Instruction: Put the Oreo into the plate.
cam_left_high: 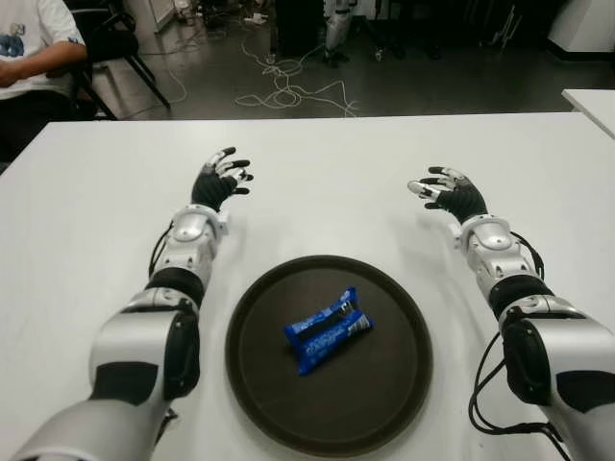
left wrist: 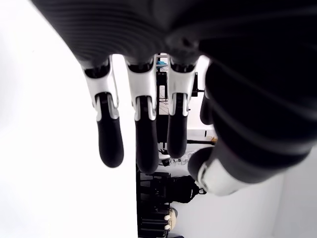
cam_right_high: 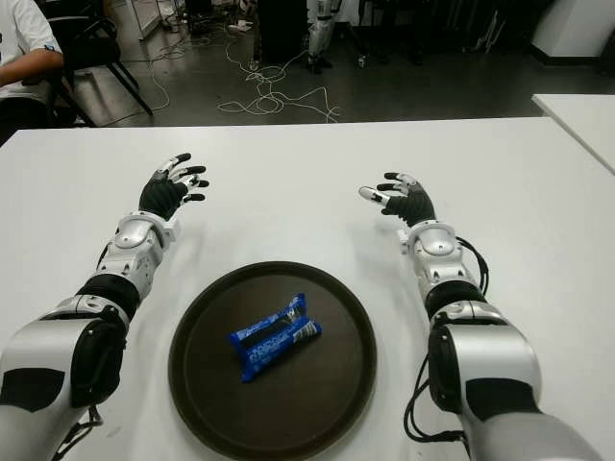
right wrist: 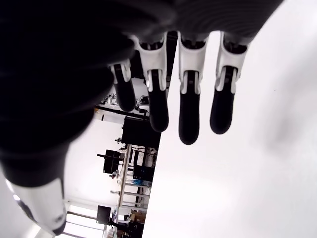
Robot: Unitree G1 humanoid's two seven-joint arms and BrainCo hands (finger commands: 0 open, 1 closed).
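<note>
Blue Oreo [cam_left_high: 327,330] pack on plate [cam_left_high: 394,394]

Even overhead light fell on the white table [cam_left_high: 317,182], leaving only faint, soft shadows beside the forearms and around the dark plate [cam_left_high: 384,403], whose rim carried a dull sheen. The room beyond the table's far edge lay dim. In both wrist views the table blew out to near-featureless white, and the close palms were black, blurred masses.

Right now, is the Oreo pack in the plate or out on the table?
In. The blue Oreo pack lies flat inside the dark round plate, near its middle. Both the left hand and right hand are open, farther up the table.
</note>
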